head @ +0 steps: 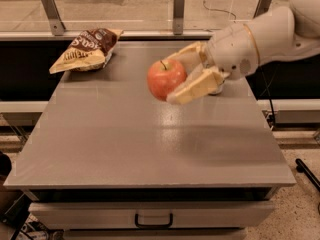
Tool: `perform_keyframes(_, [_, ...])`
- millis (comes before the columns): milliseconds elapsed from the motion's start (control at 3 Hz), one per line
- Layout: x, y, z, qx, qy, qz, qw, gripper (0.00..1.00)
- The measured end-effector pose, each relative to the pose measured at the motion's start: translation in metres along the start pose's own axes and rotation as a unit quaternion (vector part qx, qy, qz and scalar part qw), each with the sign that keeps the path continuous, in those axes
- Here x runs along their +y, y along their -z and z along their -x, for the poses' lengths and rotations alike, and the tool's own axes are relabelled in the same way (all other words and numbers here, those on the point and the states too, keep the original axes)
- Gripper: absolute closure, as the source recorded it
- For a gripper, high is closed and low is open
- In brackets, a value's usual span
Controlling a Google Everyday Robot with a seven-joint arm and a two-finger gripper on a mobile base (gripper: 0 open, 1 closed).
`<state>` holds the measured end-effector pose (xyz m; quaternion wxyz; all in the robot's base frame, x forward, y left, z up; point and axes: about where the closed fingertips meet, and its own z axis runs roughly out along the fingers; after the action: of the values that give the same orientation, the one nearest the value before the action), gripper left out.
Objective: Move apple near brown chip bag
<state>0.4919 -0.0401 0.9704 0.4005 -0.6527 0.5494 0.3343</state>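
Note:
The apple (164, 78) is round and red-orange with a short dark stem. My gripper (181, 74) is shut on it, one cream finger behind it and one below, and holds it in the air above the middle of the grey table (150, 139). The brown chip bag (86, 50), wrinkly, dark brown and tan-yellow, lies at the table's far left corner. The apple is to the right of the bag, about one bag width away from it.
My white arm (260, 36) comes in from the upper right and hides the far right part of the table. A metal rail with posts (176, 11) runs behind the table. A drawer with a handle (153, 220) sits below the front edge.

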Motion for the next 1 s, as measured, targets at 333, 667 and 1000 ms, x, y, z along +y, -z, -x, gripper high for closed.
perform_keyframes(333, [-0.035, 0.01, 0.022, -0.002, 0.002, -0.036, 0.9994, 1.0])
perform_keyframes(667, [-0.066, 0.017, 0.034, -0.004, 0.008, -0.09, 0.9959, 1.0])
perform_keyframes(1000, [-0.099, 0.027, 0.045, -0.001, 0.015, -0.154, 0.9879, 1.0])
